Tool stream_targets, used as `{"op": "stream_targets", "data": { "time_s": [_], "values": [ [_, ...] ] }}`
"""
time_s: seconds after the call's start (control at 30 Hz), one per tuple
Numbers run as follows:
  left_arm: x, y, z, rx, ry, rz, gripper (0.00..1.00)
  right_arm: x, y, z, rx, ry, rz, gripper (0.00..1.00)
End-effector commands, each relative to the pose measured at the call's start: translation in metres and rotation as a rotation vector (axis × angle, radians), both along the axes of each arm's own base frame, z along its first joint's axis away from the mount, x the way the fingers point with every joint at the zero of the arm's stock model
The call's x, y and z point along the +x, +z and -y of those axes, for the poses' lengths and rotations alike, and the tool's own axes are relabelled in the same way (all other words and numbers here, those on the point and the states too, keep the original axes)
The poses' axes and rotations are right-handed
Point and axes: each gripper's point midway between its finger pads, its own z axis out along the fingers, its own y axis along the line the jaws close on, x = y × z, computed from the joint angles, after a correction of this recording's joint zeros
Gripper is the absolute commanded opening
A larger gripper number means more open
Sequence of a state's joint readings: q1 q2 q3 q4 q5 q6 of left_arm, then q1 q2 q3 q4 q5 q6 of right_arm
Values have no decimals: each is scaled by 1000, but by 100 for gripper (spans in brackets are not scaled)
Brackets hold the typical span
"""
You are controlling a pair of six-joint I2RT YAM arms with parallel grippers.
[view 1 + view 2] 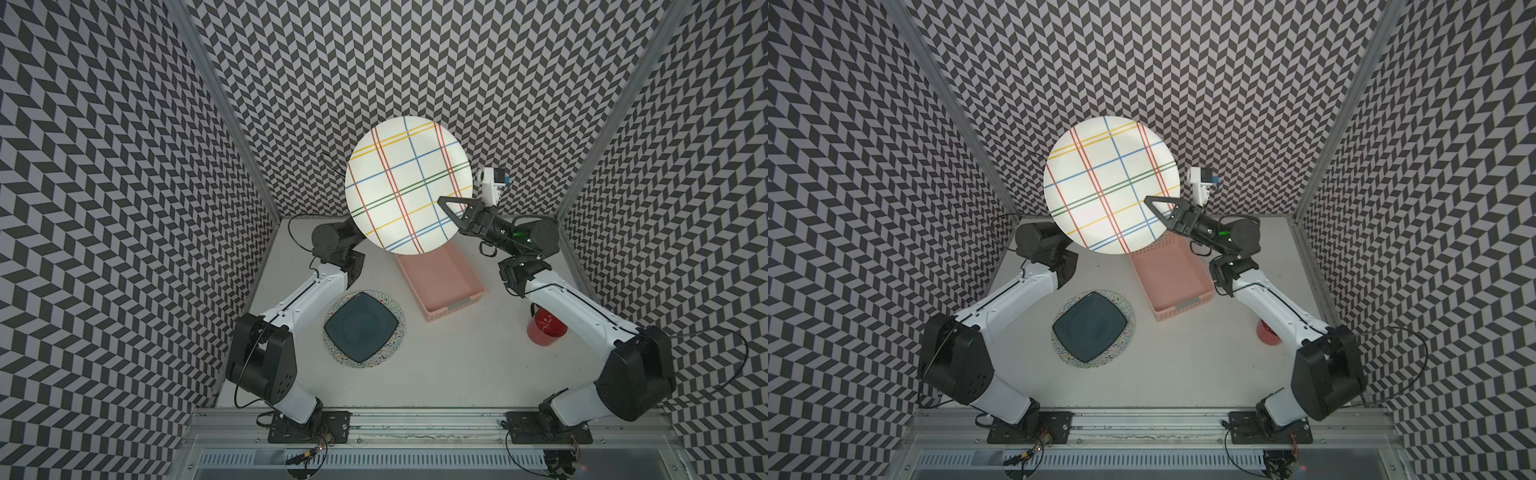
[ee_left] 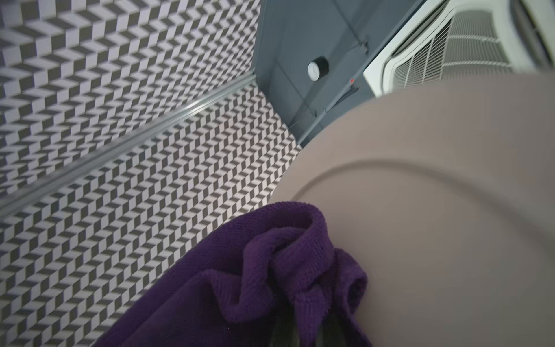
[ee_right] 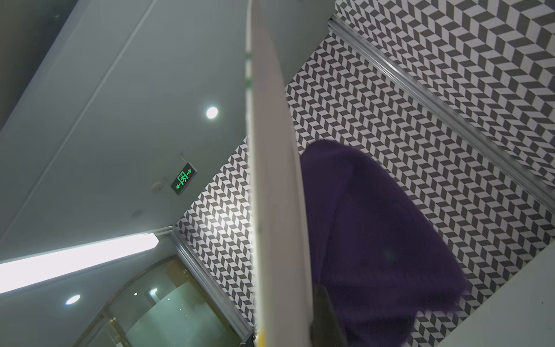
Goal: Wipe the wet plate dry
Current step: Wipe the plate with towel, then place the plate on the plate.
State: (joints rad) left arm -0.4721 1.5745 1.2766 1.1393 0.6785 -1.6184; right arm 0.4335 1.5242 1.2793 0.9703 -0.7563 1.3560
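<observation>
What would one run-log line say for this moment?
right gripper: shut on striped plate rim, held aloft | left gripper: shut on purple cloth, at plate underside | step: wiping

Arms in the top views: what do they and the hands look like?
The left arm and right arm match: white link shells, bulky black joint housings, black base plates on a silver rail, thin black cables looping alongside. The right hand is black, its fingers skeletal triangular frames; a white camera block with a blue patch sits on its wrist, beside a green light.
</observation>
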Motion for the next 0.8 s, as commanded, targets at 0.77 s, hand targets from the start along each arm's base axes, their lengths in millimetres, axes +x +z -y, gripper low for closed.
{"op": "stream_targets", "data": {
  "time_s": [0.77],
  "values": [
    [29,-61,-164,864,1049,21,0,-20,-259,-42,-748,-55,-232,0]
  ]
}}
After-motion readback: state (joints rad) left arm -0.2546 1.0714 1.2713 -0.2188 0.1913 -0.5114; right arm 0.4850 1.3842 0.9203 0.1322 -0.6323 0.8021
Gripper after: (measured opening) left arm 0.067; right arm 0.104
